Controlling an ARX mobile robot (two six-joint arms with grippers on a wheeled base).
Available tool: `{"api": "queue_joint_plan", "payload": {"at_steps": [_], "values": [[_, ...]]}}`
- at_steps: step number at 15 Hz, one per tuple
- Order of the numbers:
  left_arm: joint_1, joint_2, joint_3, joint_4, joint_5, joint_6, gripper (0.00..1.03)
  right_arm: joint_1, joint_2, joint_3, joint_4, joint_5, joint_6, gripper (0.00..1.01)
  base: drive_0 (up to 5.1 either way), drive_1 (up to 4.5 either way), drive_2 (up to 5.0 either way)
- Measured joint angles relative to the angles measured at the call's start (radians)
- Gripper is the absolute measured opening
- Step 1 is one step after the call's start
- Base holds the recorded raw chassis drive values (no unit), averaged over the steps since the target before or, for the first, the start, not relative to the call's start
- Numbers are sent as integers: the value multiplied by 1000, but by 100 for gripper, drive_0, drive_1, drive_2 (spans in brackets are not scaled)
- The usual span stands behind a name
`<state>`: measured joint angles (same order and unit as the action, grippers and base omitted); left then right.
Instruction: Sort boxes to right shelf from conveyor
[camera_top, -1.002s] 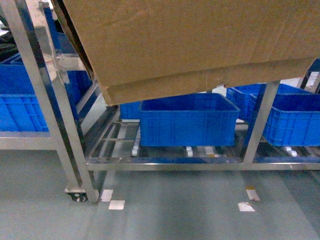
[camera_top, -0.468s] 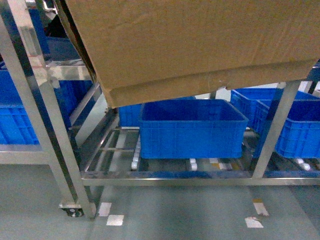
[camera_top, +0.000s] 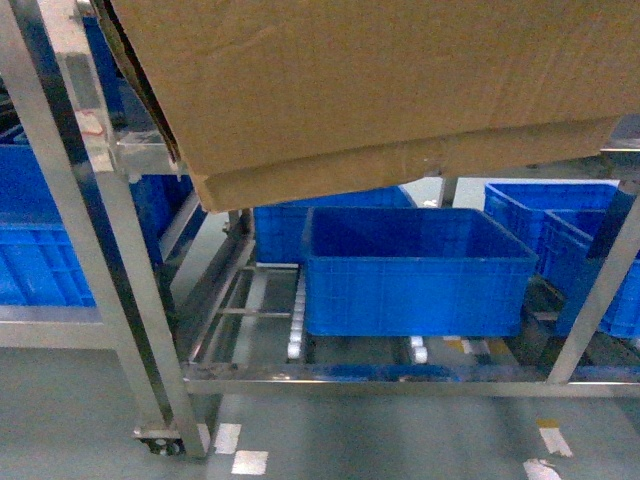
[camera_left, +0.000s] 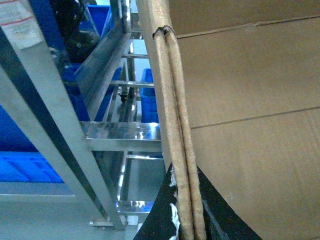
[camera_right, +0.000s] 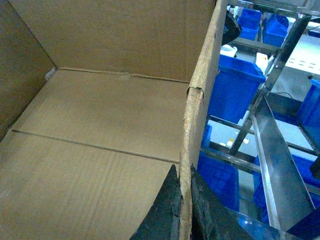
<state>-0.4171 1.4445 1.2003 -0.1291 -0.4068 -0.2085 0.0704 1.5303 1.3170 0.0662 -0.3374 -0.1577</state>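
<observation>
You have the cardboard box (camera_top: 380, 90) carried high in front of the robot, filling the upper part of the head view and hanging above the lower tier of the steel shelf (camera_top: 110, 250), where a blue crate (camera_top: 415, 270) sits on the roller rails. The left gripper (camera_left: 185, 220) is closed on the box's left wall: its dark fingers (camera_left: 160, 215) straddle the doubled corrugated edge, one on each face. The right gripper (camera_right: 184, 215) is pinched on the right wall the same way, with the open, empty interior on one side and the rack on the other. The roller conveyor is in the head view, under the blue crate. Judgement on handling: the box is empty, so it is probably light, but it is large and the walls are thin corrugated board that can bow or fold at a crease under a pinch. The rim looks ragged and delaminated where you grip it, so expect some give and possible tearing if the arms pull apart or twist unevenly. The opposite-wall hold suits it; keep both arms level and moving together, and watch the shelf posts just beside the left wall.
</observation>
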Motion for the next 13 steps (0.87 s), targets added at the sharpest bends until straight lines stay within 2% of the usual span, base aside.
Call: {"api": "queue_joint_plan", "payload": {"at_steps": [9,13], "values": [[-12,-1,0,2,-2,0,2,-13,-1,0,-5,-2,0,2,0,0,0],[-7,-2,0,1,7,0,2,-10,0,0,-6,-2,1,2,-317,508,-125]]}}
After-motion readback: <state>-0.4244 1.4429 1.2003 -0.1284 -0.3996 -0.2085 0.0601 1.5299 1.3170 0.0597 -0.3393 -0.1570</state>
